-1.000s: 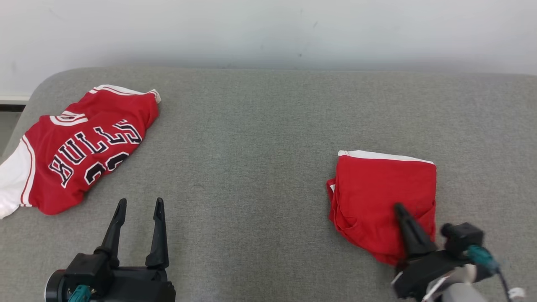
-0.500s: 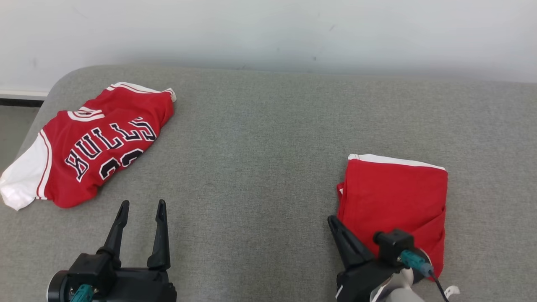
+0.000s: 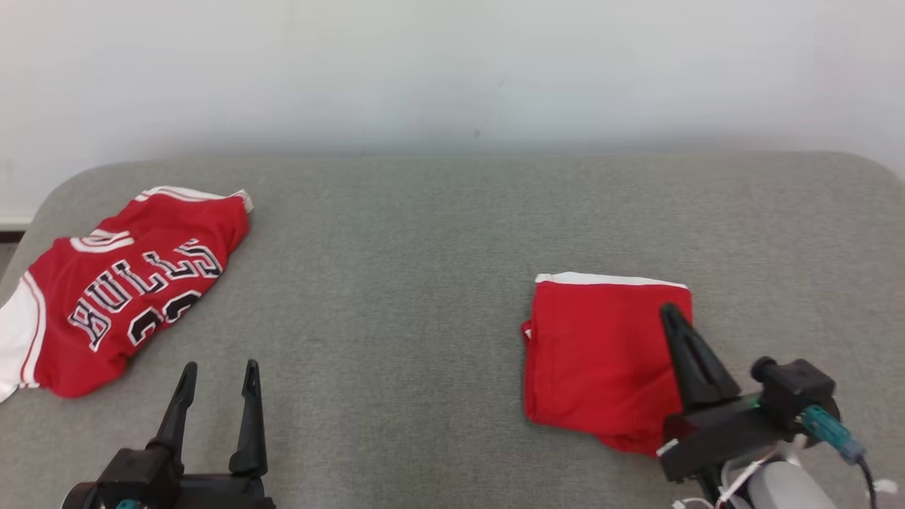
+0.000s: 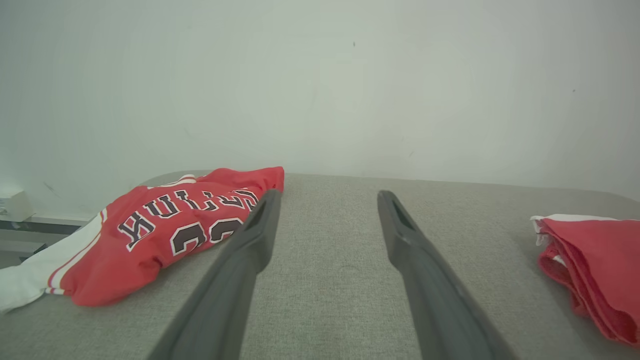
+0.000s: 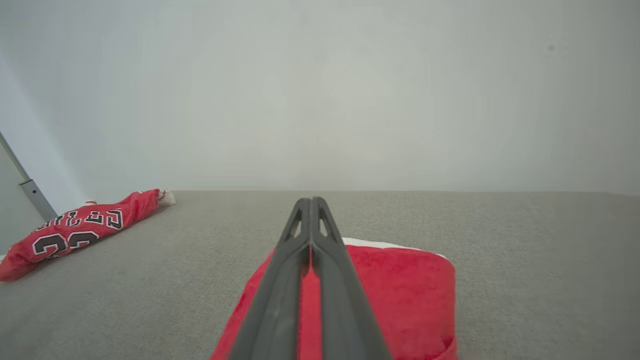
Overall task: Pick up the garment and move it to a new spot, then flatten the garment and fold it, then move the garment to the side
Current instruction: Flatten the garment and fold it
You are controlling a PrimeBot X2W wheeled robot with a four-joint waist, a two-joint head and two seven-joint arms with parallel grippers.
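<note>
On the right half of the grey cushion (image 3: 396, 268) you have the folded red garment (image 3: 594, 353), white band at its far edge. Your right gripper (image 3: 670, 312) sits over its near right part, fingers pressed together; contact with the cloth unclear. Left gripper (image 3: 220, 367): fingers spread, above bare cushion, near the Bulls jersey (image 3: 127, 290) at far left.

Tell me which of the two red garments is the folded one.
The plain red cloth garment with a white edge, at right: a neat square stack. The red BULLS jersey at left lies rumpled.
</note>
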